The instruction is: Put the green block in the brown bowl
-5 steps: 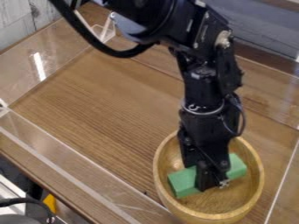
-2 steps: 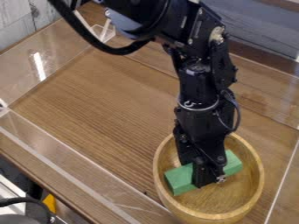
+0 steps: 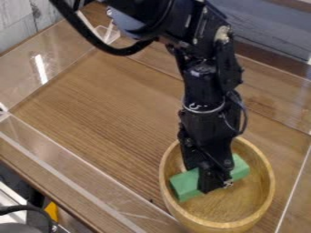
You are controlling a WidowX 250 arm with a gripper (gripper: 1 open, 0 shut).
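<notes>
Gripper [image 3: 214,178] is pointing straight down into the brown bowl [image 3: 183,202], and its jaws are clamping shut on the green block [image 3: 191,184], which is sitting inside the bowl. The block is lying tilted across the bowl's interior, with its lower-left end near the front-left wall and its upper-right end showing just past the claw on the right; the fingers are crossing the bar roughly at its middle. Whether the block is resting on the bowl's floor or hanging just above it cannot be told from this angle. Compared with a second ago, the block's left end is sitting slightly further left and further back in the bowl, and the black arm [image 3: 205,82] is leaning a touch more to the left; the bowl itself is standing in the same spot on the wooden table [image 3: 97,109]. The arm is hiding the back rim of the bowl and the middle of the block, the fingertips are dark and hard to separate, and the arm's upper part is running out of frame.
</notes>
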